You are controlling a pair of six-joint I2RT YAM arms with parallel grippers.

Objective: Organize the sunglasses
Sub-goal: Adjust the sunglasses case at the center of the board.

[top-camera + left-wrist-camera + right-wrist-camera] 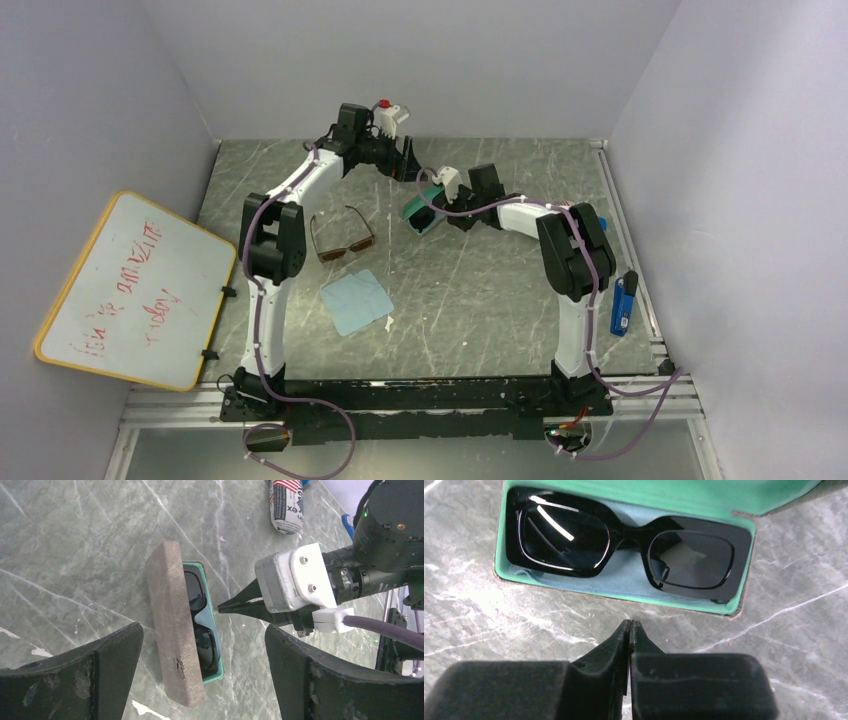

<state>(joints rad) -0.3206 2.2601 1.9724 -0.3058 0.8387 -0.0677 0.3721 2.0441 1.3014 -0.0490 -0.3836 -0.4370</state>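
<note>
**Black pair in its case, right end effector pinched together**

Your right arm is bent at the right side, with its forearm running left and low over the worktop (480, 300). Its end effector (630, 627) has the tips pressed together on nothing, just beside the rim of the open case (664, 492). The black sunglasses (624, 545) lie inside the case at far centre. Your left arm reaches far with the wrist bent down. Its end effector (408, 160) is spread wide above the case. The amber sunglasses (342, 235) lie on the worktop to the left, with a blue cloth (356, 300) nearer.
</note>
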